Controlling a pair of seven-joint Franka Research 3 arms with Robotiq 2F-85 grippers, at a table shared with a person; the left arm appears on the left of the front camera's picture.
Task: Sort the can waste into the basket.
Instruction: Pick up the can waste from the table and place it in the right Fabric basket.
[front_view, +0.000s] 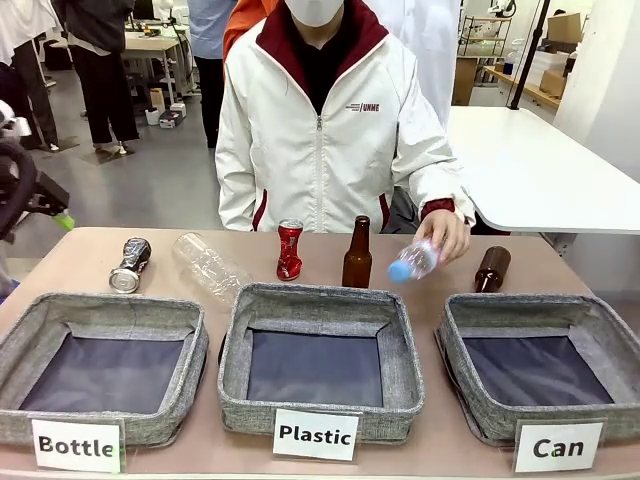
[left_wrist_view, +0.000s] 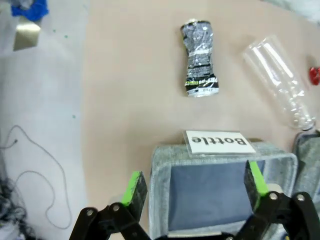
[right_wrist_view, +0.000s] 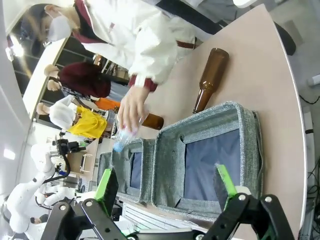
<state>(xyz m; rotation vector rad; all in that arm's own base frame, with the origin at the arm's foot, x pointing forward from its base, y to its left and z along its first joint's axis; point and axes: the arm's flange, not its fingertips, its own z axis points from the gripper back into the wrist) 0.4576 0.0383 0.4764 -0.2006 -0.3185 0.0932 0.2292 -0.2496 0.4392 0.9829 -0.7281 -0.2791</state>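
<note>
A crushed dark can (front_view: 130, 265) lies at the table's far left, and in the left wrist view this can (left_wrist_view: 199, 60) sits beyond my open left gripper (left_wrist_view: 195, 185), well clear of the fingers. A crushed red can (front_view: 289, 250) stands upright behind the middle basket. The grey basket labelled "Can" (front_view: 530, 307) is at the front right with nothing in it. My right gripper (right_wrist_view: 166, 185) hangs open short of that basket (right_wrist_view: 248, 145), holding nothing.
Baskets labelled "Bottle" (front_view: 100, 305) and "Plastic" (front_view: 318, 297) stand left and middle. A clear plastic bottle (front_view: 208, 265) lies by the dark can. One brown bottle (front_view: 357, 254) stands, another (front_view: 492, 268) lies. The person's hand (front_view: 447, 232) holds a blue-capped plastic bottle (front_view: 413, 261).
</note>
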